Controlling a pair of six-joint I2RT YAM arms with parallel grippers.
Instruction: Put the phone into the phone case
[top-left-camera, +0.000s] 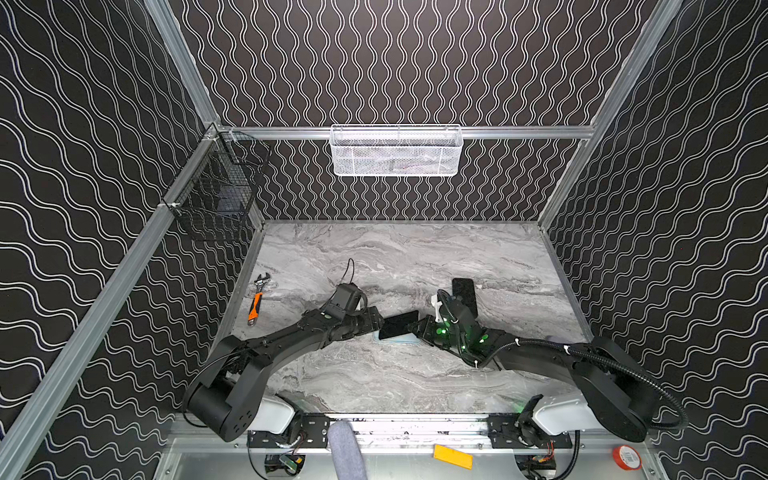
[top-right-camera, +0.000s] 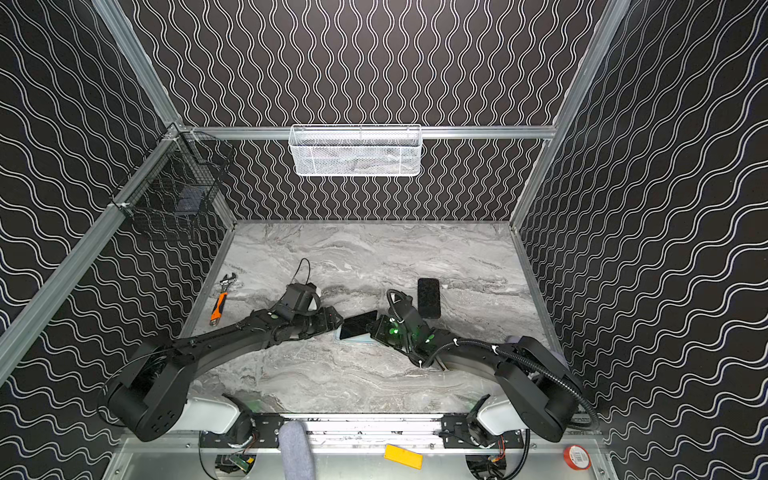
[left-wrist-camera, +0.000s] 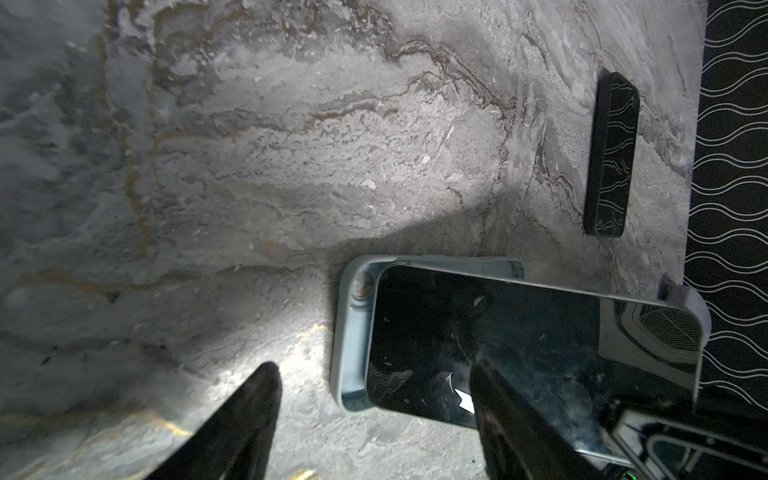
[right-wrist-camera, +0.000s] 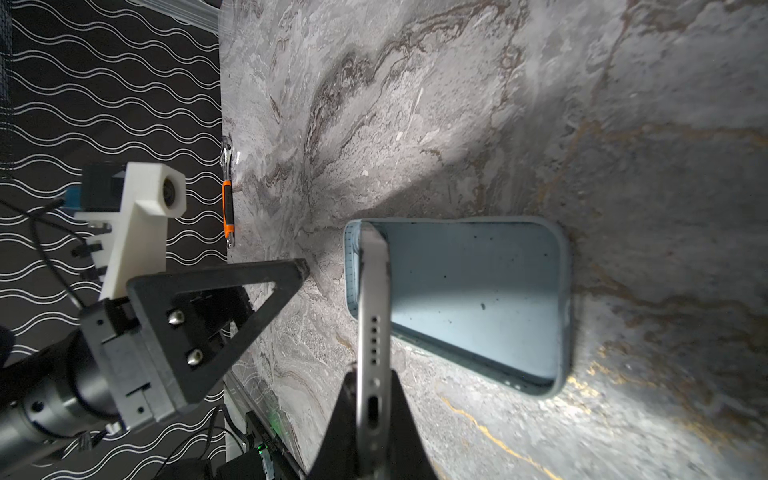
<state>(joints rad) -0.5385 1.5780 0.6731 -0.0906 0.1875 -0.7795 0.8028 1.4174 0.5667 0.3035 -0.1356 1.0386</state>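
"Marble tabletop is shown in both top views; what is found on it?"

"A pale blue phone case is laid flat near the middle front. The phone is held tilted over it, screen up. The right gripper is clamped on one end of the phone, and the left gripper is spread wide at the other end. A second handset is laid just behind the right gripper, and a wrench is placed well off to the left."

"What is seen in the left wrist view?"

"The left gripper is shown with its fingers wide apart. One is set over bare table, the other over the phone screen; whether the glass is touched cannot be told. The phone case rim is exposed beyond the phone's end. The second handset is laid apart, near the wall."

"And what is given by the right wrist view?"

"The phone is seen edge-on, pinched at its port end by the right gripper. Its far end is set at the end wall of the phone case, while the gripped end is held higher, so the floor of the phone case is left uncovered. One left finger is pointed at that end wall, with a gap between."
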